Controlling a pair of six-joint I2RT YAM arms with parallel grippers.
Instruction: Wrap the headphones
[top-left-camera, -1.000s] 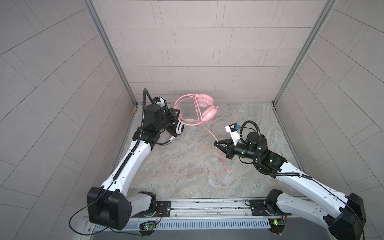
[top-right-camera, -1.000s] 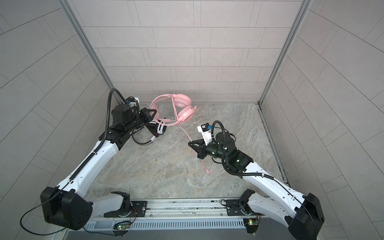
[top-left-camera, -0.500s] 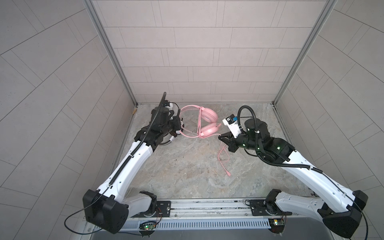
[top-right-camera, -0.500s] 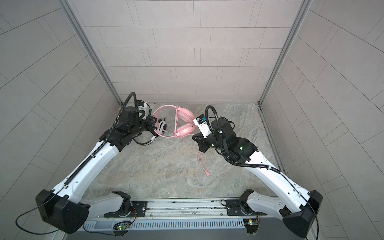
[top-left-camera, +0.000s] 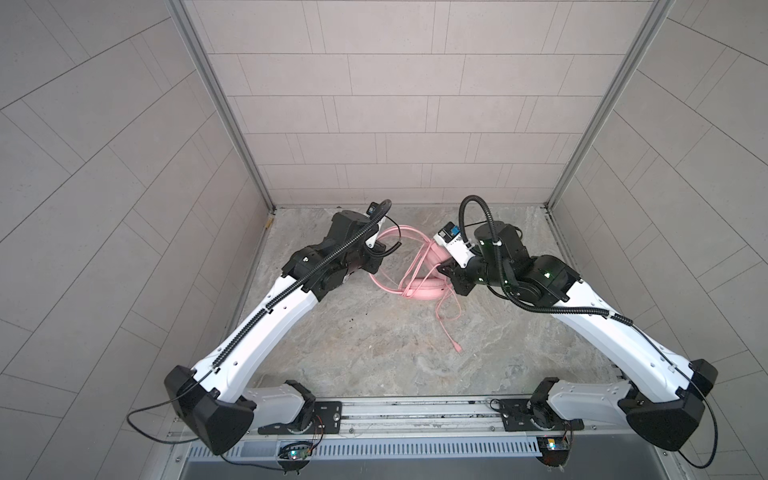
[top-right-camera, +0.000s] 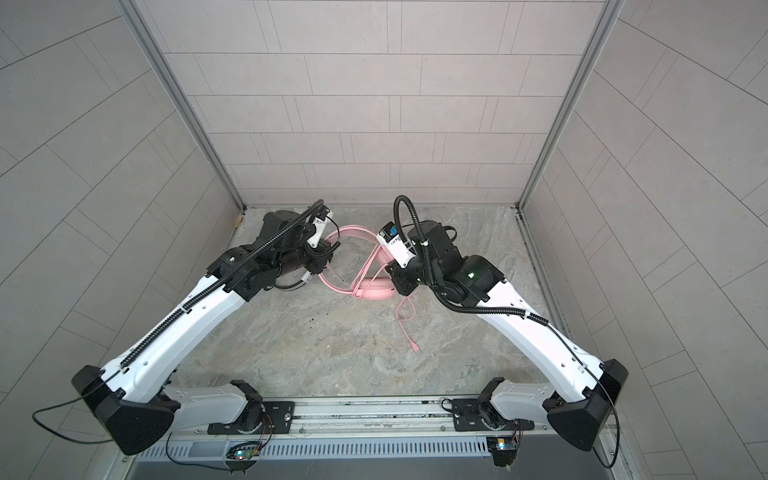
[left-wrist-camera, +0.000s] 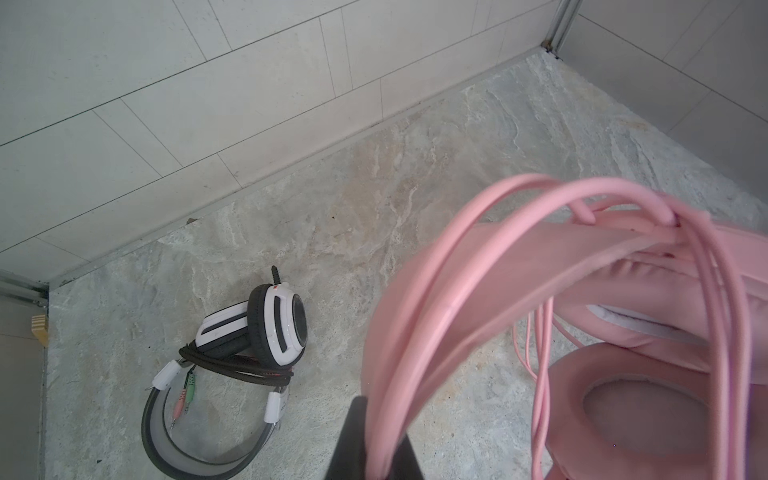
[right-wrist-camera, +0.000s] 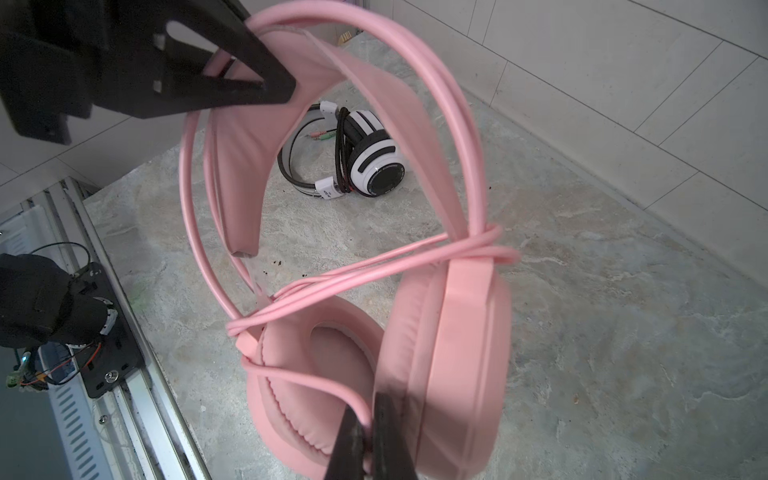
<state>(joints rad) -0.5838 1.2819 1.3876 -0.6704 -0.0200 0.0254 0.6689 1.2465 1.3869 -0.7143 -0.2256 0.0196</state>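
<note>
The pink headphones (top-left-camera: 424, 289) (top-right-camera: 374, 291) hang between my two grippers near the back middle of the floor. My left gripper (top-left-camera: 374, 254) (left-wrist-camera: 380, 446) is shut on the pink headband (right-wrist-camera: 316, 70). My right gripper (top-left-camera: 451, 277) (right-wrist-camera: 368, 430) is shut on the pink cable (right-wrist-camera: 316, 380) beside an ear cup (right-wrist-camera: 449, 374). Turns of cable cross the band above the ear cups, and the loose end with its plug (top-left-camera: 457, 348) trails on the floor. The white-and-black headphones (left-wrist-camera: 253, 353) (right-wrist-camera: 368, 166) lie near the back left corner, their black cable wound round them.
Tiled walls enclose the stone floor (top-left-camera: 374, 353) on three sides. A metal rail (top-left-camera: 415, 415) carrying both arm bases runs along the front edge. A small wooden block (left-wrist-camera: 39, 334) sits at the back left corner.
The left gripper has carried the pink headphones from the back wall toward the middle. The right gripper has come up to the ear cups with the cable, leaving a slack loop on the floor.
</note>
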